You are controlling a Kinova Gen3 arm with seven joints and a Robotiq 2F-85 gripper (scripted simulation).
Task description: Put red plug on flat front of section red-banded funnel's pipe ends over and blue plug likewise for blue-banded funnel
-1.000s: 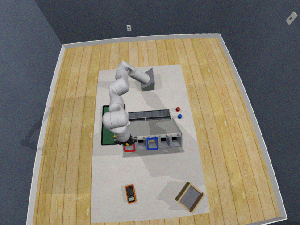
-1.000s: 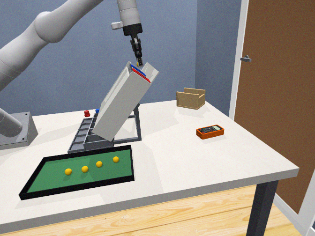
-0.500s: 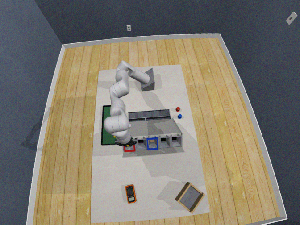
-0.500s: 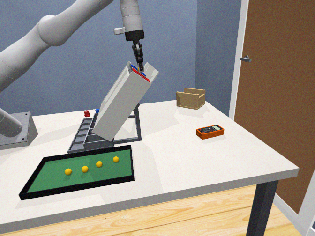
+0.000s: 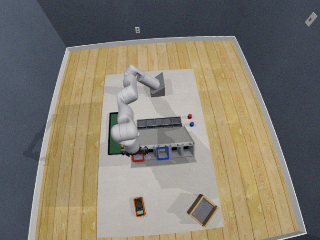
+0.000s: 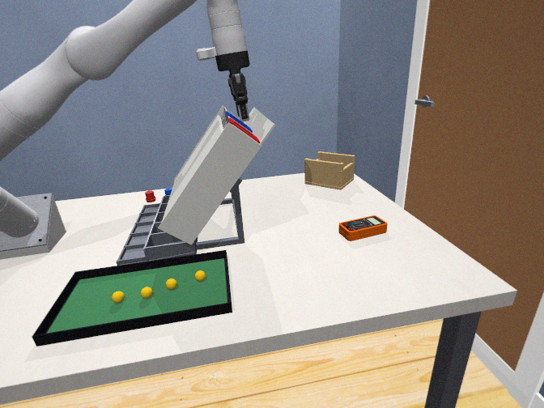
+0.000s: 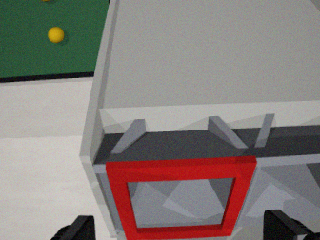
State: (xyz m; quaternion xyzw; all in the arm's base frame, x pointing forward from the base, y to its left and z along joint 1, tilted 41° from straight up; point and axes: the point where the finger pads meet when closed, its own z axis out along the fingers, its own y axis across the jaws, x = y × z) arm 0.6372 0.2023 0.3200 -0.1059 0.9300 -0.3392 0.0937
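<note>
Worktop [image 5: 175, 178] [image 6: 351, 272]: pale, flat. On it: green marble tray [image 5: 111, 138] [image 6: 96, 307], grey sectioned rack with sloped cover [image 5: 165, 135] [image 6: 210, 176], red plug [image 5: 189, 116] [image 6: 150, 196], blue plug [image 5: 191, 124] [image 6: 167, 192], orange multimeter [image 5: 139, 206] [image 6: 363, 227], wooden box [image 5: 192, 205] [image 6: 325, 173], arm's base [image 5: 158, 94] [image 6: 54, 219].
</note>
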